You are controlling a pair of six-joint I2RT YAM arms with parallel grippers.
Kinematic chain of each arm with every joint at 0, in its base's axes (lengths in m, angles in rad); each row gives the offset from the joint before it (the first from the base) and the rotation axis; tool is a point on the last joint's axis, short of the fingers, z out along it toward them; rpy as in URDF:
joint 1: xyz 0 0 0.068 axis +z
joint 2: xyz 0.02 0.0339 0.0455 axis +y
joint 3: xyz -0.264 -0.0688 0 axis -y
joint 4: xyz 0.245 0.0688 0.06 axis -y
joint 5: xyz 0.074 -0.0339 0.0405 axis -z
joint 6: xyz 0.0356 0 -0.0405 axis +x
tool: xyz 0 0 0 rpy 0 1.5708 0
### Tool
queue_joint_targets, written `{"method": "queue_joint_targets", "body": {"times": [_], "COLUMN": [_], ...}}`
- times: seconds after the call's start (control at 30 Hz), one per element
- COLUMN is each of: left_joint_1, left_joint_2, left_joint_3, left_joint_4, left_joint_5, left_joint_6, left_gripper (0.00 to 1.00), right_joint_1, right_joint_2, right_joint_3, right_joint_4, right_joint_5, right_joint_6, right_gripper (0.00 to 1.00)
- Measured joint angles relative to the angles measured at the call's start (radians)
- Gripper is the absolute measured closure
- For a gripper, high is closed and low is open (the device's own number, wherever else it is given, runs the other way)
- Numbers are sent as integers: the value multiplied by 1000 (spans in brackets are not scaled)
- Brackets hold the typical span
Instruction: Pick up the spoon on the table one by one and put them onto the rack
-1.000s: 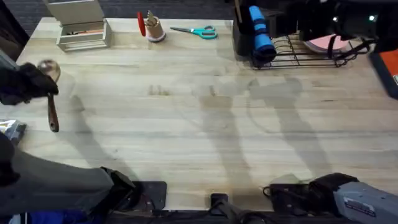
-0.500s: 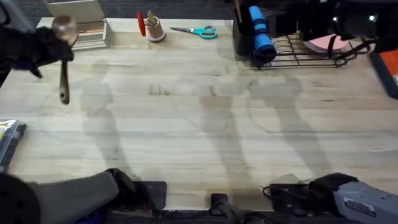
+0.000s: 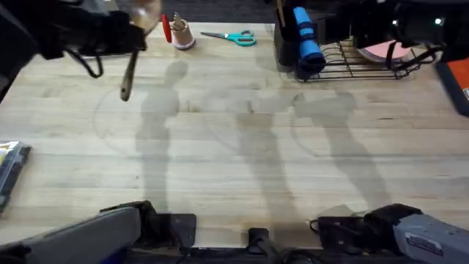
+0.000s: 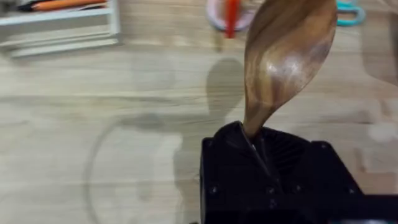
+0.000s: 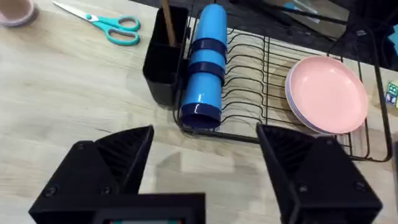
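Observation:
My left gripper (image 3: 117, 35) hangs above the far left of the table (image 3: 242, 161), shut on a brown wooden spoon (image 3: 130, 70). The spoon's bowl points away and its handle hangs down toward the near side. In the left wrist view the spoon's bowl (image 4: 289, 50) sticks out of the closed fingers. The black wire rack (image 3: 359, 62) stands at the far right, with a black cutlery holder (image 5: 163, 62) at its left end and a brown handle standing in it. My right gripper (image 5: 205, 162) is open and holds nothing, high at the far right, facing the rack (image 5: 292, 99).
A blue cup (image 3: 308, 40) and a pink plate (image 5: 326, 93) sit in the rack. Teal scissors (image 3: 231, 37) and a small cup with a red tool (image 3: 178, 31) lie along the far edge. A flat package (image 3: 11, 165) pokes in at the left edge.
The left gripper lifted the spoon from the table's left edge and carried it away from the bases and to the right. The right arm stayed still.

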Motion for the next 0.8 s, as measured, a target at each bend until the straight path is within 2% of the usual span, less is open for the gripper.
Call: {"method": "queue_joint_targets", "body": {"times": [0.17, 0.33, 0.5, 0.63, 0.8], "left_joint_1": [-115, -214, -311, -376, -435], "left_joint_2": [0, 0, 0, 0, 0], "left_joint_3": [0, 0, 0, 0, 0], "left_joint_4": [43, 111, 177, 239, 306], "left_joint_5": [3, 8, 11, 5, -20], "left_joint_6": [-47, -101, -126, -158, -202], "left_gripper": [960, 960, 957, 957, 957], "right_joint_1": [0, 0, 0, 0, 0], "right_joint_2": [0, 0, 0, 0, 0], "right_joint_3": [0, 0, 0, 0, 0], "right_joint_4": [-3, -6, -6, -7, -7], "right_joint_5": [0, 0, 0, 0, 0], "right_joint_6": [0, 0, 0, 0, 0], "right_gripper": [9, 9, 9, 9, 9]}}
